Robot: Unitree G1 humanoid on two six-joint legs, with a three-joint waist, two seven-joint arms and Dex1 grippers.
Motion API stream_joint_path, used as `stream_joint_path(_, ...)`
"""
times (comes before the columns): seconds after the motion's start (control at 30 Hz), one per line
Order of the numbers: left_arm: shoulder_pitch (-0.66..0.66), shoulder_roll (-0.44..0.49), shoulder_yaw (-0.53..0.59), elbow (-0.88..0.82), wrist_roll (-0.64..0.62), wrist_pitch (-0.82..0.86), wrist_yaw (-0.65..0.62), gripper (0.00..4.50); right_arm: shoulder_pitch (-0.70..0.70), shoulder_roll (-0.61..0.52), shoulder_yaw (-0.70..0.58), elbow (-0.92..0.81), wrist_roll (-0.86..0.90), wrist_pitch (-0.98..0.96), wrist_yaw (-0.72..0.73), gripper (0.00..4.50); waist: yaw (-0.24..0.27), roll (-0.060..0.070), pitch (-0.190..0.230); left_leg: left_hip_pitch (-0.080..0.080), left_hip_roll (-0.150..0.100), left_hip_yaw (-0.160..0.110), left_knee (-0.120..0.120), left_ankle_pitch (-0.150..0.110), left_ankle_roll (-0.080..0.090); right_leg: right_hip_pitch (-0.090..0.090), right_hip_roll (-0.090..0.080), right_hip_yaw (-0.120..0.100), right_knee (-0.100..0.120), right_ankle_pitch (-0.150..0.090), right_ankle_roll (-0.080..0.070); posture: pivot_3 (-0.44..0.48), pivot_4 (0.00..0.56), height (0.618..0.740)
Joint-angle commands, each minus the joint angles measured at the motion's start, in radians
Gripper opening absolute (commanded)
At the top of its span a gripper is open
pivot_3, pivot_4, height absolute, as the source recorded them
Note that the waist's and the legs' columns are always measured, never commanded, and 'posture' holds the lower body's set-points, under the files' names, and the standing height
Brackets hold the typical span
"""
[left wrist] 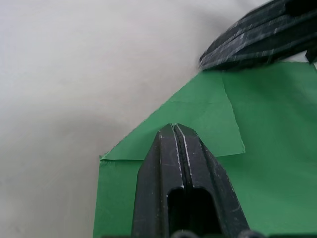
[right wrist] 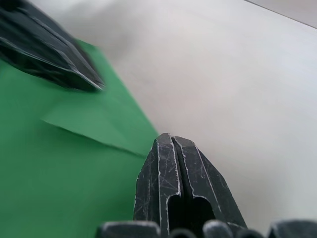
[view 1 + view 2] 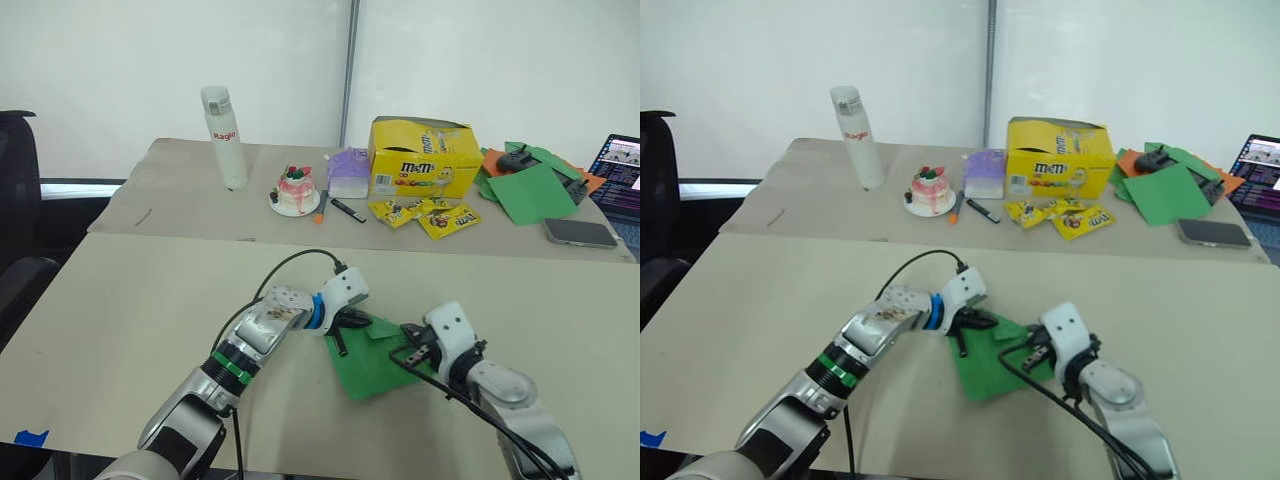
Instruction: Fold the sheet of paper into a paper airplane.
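Observation:
The sheet of paper (image 3: pixel 375 368) lies flat on the near beige table (image 3: pixel 150 310), bright green, with one corner folded over into a triangular flap (image 1: pixel 208 124). My left gripper (image 3: pixel 343 332) is shut, its tip (image 1: pixel 176 128) pressing down on the flap's edge. On the sheet's right side my right gripper (image 3: pixel 411 346) is also shut, its tip (image 2: pixel 168 138) at the paper's edge by the flap (image 2: pixel 94 119). The two tips are close together over the folded corner. A paper airplane is out of view.
The far table holds a white bottle (image 3: pixel 224 137), a small cake on a plate (image 3: pixel 296 190), a yellow candy box (image 3: pixel 424 157), candy packets (image 3: pixel 425 213), larger green sheets (image 3: pixel 530 190), a phone (image 3: pixel 580 232) and a laptop (image 3: pixel 620 175). A black chair (image 3: pixel 15 200) stands left.

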Motion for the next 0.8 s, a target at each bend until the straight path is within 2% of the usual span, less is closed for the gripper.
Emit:
stream_joint_path(0.03, 0.004, 0.001, -0.009, 0.040, 0.017, 0.000, -0.007, 0.00, -0.011, 0.043, -0.072, -0.044, 0.071, -0.027, -0.030, 0.02, 0.000, 0.000, 0.000, 0.000, 0.000, 0.000, 0.000, 0.000, 0.000, 0.000, 0.000, 0.000, 0.000, 0.000, 0.000, 0.000, 0.150, 0.722)
stream_joint_path(0.17, -0.004, -0.007, -0.008, 0.058, 0.021, -0.016, -0.014, 0.00, -0.055, 0.023, 0.000, -0.111, 0.066, -0.048, -0.009, 0.02, -0.005, 0.002, 0.000, -0.002, 0.000, 0.000, 0.000, 0.000, 0.000, -0.002, 0.000, 0.001, 0.000, 0.000, 0.000, 0.000, 0.150, 0.722)
stream_joint_path(0.37, -0.011, -0.040, 0.026, 0.088, 0.018, -0.021, 0.024, 0.00, -0.043, -0.030, 0.156, -0.052, 0.002, -0.017, -0.017, 0.02, -0.001, 0.002, 0.001, -0.003, -0.001, -0.002, 0.000, 0.000, 0.001, -0.002, 0.001, 0.001, 0.000, -0.001, 0.000, 0.000, 0.150, 0.722)
stream_joint_path(0.5, -0.020, -0.051, 0.041, 0.106, 0.020, -0.024, 0.030, 0.00, -0.035, 0.000, 0.155, -0.034, 0.024, -0.008, -0.046, 0.02, -0.003, 0.001, 0.001, -0.003, -0.002, -0.002, 0.000, 0.001, 0.001, -0.001, 0.000, 0.001, 0.000, -0.001, 0.000, 0.000, 0.150, 0.722)
stream_joint_path(0.8, -0.014, 0.051, 0.131, 0.161, 0.024, -0.040, 0.045, 0.00, -0.070, -0.016, 0.198, -0.007, -0.015, 0.025, -0.070, 0.02, -0.020, 0.001, 0.001, -0.002, 0.000, -0.002, -0.001, 0.001, 0.002, -0.002, 0.002, 0.001, 0.001, -0.001, 0.000, 0.000, 0.150, 0.722)
